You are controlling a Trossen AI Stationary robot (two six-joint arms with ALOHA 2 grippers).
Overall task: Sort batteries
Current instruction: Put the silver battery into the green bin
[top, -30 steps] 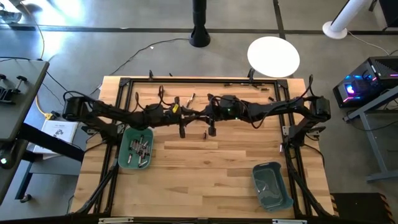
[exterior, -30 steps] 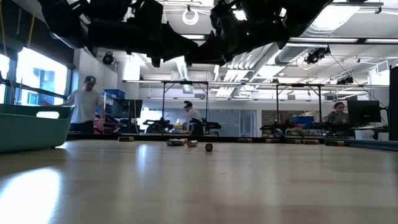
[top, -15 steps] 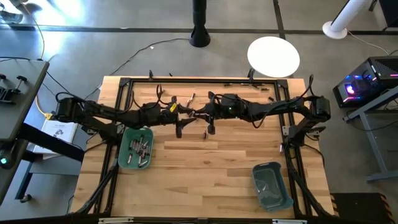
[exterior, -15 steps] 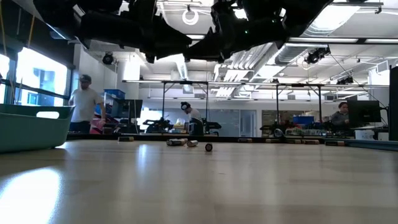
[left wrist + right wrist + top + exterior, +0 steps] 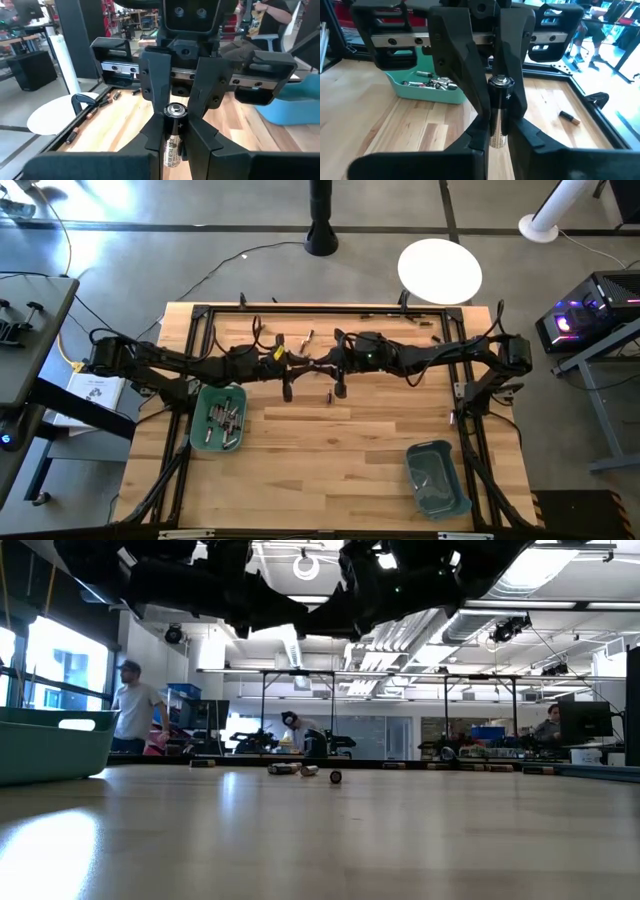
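Note:
High above the table's middle, my left gripper and my right gripper meet tip to tip. Both are shut on one silvery battery that stands upright between them, its capped end on top. More batteries lie on the wood: one under the grippers and a few near the far edge. A teal bin at the left holds several batteries. Another teal bin stands at the near right. My left gripper pinches the battery's body between its two fingers, below the capped end. The fingers come level from the table's left and lie across the battery, which stands upright, lifted clear of the table. My right gripper pinches the same battery by its sides between its two fingers. It comes from the table's right, slanting slightly down, with the fingers across the battery. In the left wrist view its fingertips close just beside the capped end.
A black frame runs round the far part of the table, and a white round plate lies beyond the far edge. Bare wood stretches between the two bins. People stand in the room behind.
My left arm has shifted its pose a little, its rear links drawing toward the table's left edge. Both grippers have stayed together above the table's middle. A person in the room behind has moved.

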